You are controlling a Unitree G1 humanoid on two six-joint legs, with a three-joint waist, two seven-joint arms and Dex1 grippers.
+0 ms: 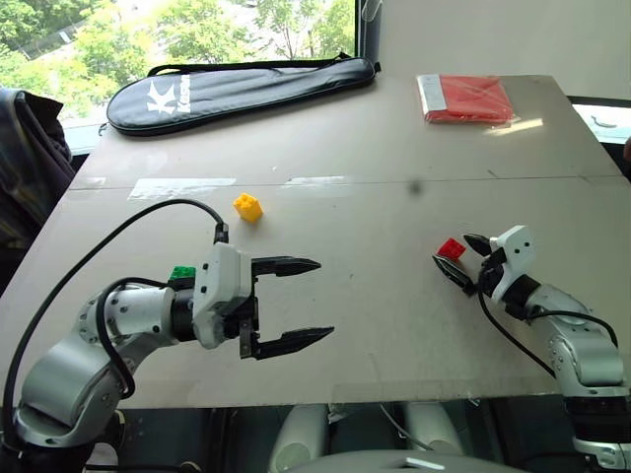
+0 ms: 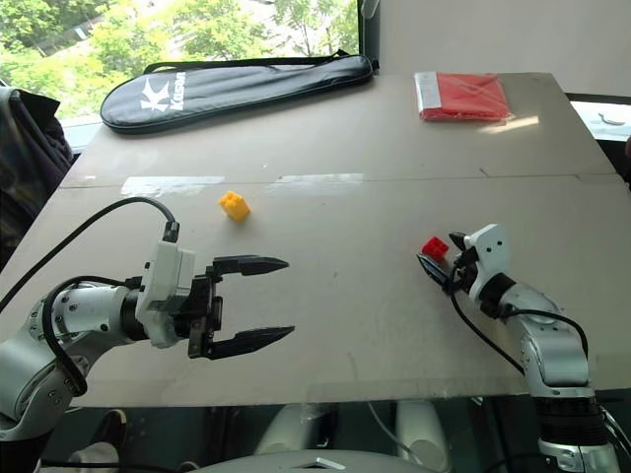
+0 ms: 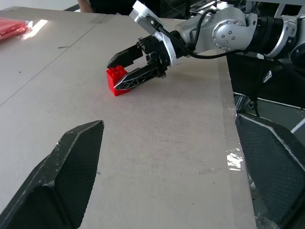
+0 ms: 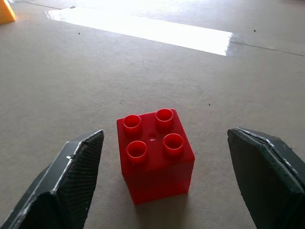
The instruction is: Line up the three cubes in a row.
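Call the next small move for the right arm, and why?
Probably close the right gripper on the red brick. The brick sits upright on the table, between the two open fingers with a gap on either side, so no further approach looks needed. The yellow brick and green brick lie apart, across the table, so the row is not yet formed.

You see two silver-grey jointed arms, each with a white wrist housing, looping black cables, and a black textured two-fingered claw: left claw (image 1: pixel 296 304), right claw (image 1: pixel 465 260).
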